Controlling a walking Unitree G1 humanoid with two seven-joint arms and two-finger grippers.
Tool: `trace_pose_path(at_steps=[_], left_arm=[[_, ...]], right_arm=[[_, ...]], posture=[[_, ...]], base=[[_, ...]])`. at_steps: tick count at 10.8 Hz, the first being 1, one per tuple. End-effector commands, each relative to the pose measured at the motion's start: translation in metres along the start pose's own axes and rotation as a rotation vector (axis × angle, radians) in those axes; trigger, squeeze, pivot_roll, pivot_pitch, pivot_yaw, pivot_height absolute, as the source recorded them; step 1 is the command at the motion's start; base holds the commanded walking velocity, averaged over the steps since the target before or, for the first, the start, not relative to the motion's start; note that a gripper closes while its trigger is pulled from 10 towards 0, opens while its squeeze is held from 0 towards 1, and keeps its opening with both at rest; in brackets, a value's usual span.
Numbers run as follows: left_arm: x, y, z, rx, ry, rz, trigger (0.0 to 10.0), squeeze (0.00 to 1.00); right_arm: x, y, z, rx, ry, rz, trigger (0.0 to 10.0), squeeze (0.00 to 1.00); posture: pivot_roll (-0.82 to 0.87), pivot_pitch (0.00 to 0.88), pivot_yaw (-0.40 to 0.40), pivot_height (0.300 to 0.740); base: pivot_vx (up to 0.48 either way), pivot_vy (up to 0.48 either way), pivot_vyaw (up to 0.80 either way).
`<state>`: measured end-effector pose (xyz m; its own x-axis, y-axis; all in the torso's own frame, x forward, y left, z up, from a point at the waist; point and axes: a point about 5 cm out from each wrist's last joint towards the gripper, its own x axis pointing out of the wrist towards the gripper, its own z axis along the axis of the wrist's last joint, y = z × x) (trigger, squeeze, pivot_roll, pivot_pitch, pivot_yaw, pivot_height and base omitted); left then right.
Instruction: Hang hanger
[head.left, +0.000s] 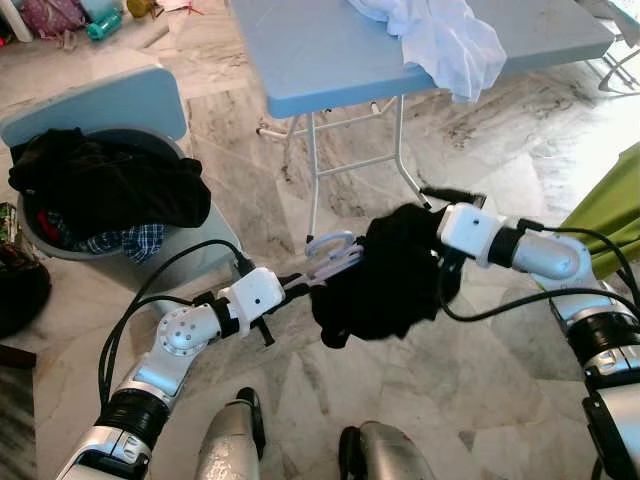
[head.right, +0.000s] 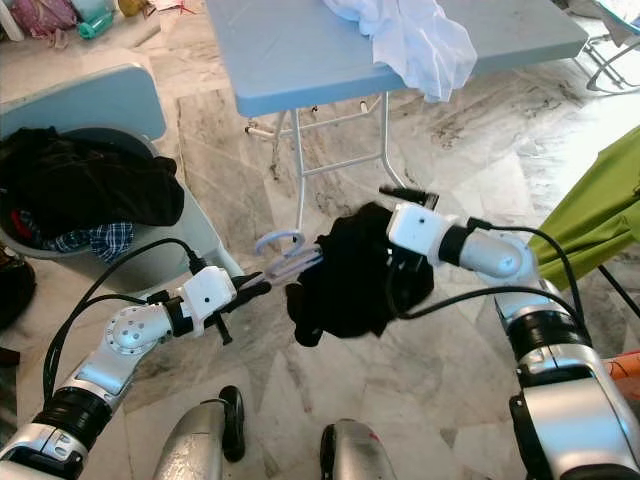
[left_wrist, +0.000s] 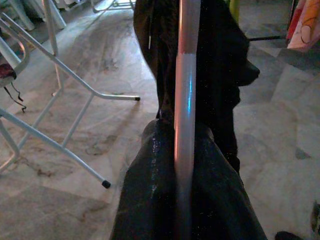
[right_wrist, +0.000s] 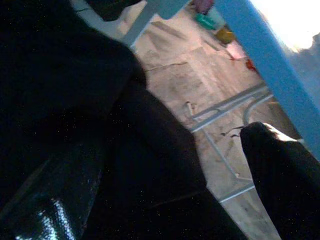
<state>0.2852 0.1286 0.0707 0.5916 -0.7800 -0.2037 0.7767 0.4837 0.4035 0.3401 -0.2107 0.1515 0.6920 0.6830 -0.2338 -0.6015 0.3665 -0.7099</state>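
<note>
Between both arms, hanger (head.left: 332, 256) in left gripper (head.left: 297, 283), black garment (head.left: 385, 275)

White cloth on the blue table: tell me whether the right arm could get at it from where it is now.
Probably not right away. The right gripper is open at the edge of the black garment on the hanger, which the left gripper holds. The white cloth lies well beyond, on the blue table, with nothing between.

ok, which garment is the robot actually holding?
The black garment bunched between both grippers, on the pale hanger. The other black clothes lie in the basket; the white cloth lies on the blue table.
</note>
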Motion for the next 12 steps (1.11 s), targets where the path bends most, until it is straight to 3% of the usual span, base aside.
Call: trace_pose_path(at_steps=[1,4,7,9,10,11,12], left_arm=[[0.000,0.001,0.002,-0.007,-0.015,0.027,0.0,0.00],[-0.001,0.006,0.001,-0.026,-0.013,0.062,0.0,0.00],[-0.001,0.017,0.005,-0.041,-0.027,0.137,0.0,0.00],[-0.001,0.020,0.009,-0.039,-0.044,0.135,0.0,0.00],[0.000,0.020,0.012,-0.032,-0.055,0.135,0.0,0.00],[0.001,0.019,0.016,-0.031,-0.073,0.127,0.0,0.00],[0.004,0.016,0.021,-0.033,-0.097,0.112,0.0,0.00]], right_arm=[[-0.003,-0.004,-0.002,0.015,0.005,-0.044,10.0,1.00],[-0.008,-0.015,-0.007,0.091,0.016,-0.277,10.0,1.00],[-0.015,0.003,-0.020,0.177,0.059,-0.256,10.0,0.96],[-0.022,0.013,-0.036,0.228,0.157,-0.251,10.0,0.73],[-0.023,0.027,-0.043,0.278,0.199,-0.203,10.0,0.52],[-0.020,0.042,-0.045,0.349,0.201,-0.152,10.0,0.17],[-0.013,0.054,-0.043,0.395,0.186,-0.127,10.0,0.00]], posture=[[-0.01,0.209,-0.052,0.740],[-0.01,0.209,-0.050,0.740],[-0.02,0.209,-0.048,0.740],[-0.01,0.211,-0.048,0.740],[-0.01,0.211,-0.048,0.740],[-0.01,0.212,-0.047,0.740],[-0.01,0.213,-0.046,0.740]], base=[[0.000,0.000,0.00],[0.000,0.000,0.00],[0.000,0.000,0.00],[0.000,0.000,0.00],[0.000,0.000,0.00],[0.000,0.000,0.00],[0.000,0.000,0.00]])
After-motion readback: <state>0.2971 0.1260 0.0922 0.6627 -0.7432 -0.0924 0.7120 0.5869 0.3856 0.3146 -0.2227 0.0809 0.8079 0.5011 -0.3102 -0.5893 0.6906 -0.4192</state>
